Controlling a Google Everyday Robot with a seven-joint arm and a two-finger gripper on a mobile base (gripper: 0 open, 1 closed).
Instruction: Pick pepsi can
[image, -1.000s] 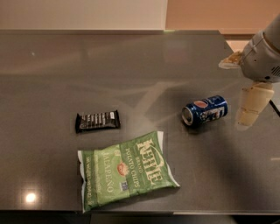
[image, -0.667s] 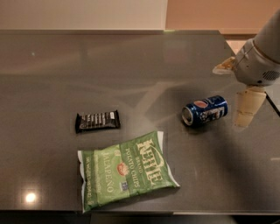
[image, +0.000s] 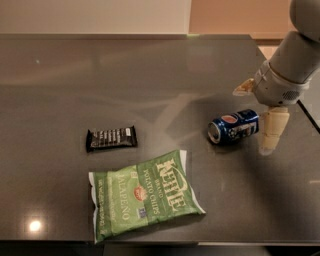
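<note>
The pepsi can (image: 233, 126) lies on its side on the dark table (image: 150, 75), right of centre, its silver end facing left. It is dark blue with a red-white-blue round logo. My gripper (image: 256, 116) hangs from the grey arm at the right edge, just right of the can. It is open: one cream finger (image: 270, 131) points down beside the can's right end, and the other finger (image: 244, 87) sticks out behind the can. The can is not held.
A green Kettle jalapeño chip bag (image: 142, 194) lies flat near the table's front edge. A black snack bar (image: 111, 138) lies left of centre. The table's right edge runs just past my arm (image: 295, 55).
My arm and gripper have shifted left, closer to the can. The can, chip bag and bar have not moved.
</note>
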